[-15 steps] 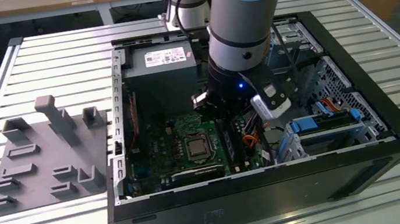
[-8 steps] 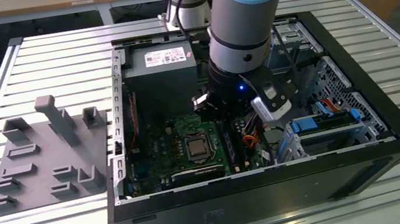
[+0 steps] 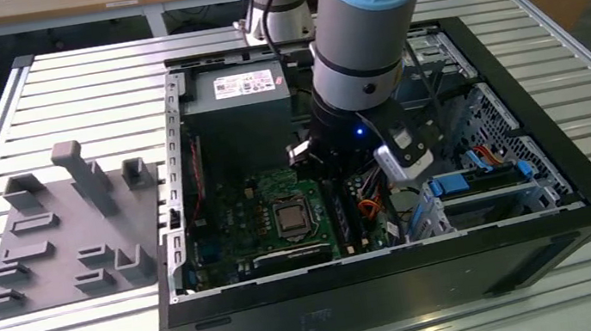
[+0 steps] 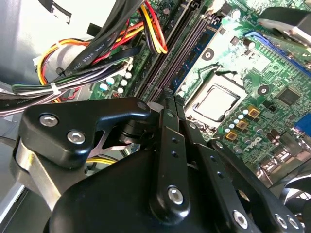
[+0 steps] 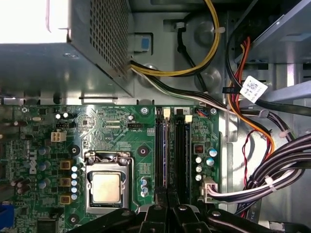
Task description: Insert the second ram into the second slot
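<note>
**Exterior view.** The arm reaches down into the open case point(image 3: 403, 267), which lies on a slatted table point(image 3: 52, 87). The gripper point(image 3: 331, 169) is low over the board point(image 3: 269, 221), just beside the socket on the exterior view's right. A grey rack point(image 3: 61, 224) sits on the table, right beside the case. The power supply point(image 3: 238, 130) has a white label point(image 3: 249, 82), which is left unread here.

**Second wrist view.** The gripper point(image 4: 167, 103) has its fingers point(image 4: 167, 126) drawn together, and no stick can be made out between them. Its tip is over the near end of the slots. A thin blue edge runs along one slot: the ram point(image 4: 197, 51), already standing in it.

**First wrist view.** The gripper point(image 5: 167, 209) covers the near ends of the two slots, next to the socket point(image 5: 107, 187). The ram point(image 5: 166, 155) shows as a blue line in the slot nearer the socket. The slot beside it point(image 5: 182, 155) looks dark. Which of the two counts as the second slot cannot be told. A white tag point(image 5: 254, 89) hangs on a cable.

**Judgement.** The step looks like seating, or just after it. Any further pressing needs the stick square in its slot, with even force until the pale end clips point(image 5: 166, 113) close.
</note>
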Tool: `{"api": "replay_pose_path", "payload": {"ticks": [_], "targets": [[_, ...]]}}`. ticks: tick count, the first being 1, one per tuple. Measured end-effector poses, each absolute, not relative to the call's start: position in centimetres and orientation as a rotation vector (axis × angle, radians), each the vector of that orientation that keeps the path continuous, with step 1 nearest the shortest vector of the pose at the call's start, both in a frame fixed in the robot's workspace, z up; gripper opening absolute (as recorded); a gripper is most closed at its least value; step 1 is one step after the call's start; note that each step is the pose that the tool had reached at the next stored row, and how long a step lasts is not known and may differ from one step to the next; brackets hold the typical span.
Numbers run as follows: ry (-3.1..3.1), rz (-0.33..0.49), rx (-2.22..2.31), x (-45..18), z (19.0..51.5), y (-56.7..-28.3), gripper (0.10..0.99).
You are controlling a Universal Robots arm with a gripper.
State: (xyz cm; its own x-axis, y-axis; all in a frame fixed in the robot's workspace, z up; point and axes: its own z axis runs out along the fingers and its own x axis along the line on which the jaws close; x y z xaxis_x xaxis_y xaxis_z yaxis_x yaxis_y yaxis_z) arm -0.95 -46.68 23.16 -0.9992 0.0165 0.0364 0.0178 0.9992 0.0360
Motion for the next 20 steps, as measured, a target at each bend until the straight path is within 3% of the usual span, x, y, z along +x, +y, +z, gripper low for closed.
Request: {"api": "replay_pose_path", "payload": {"ticks": [20], "targets": [[-3.101,-0.056,-0.025,-0.52,22.92,-46.69,0.118]]}}
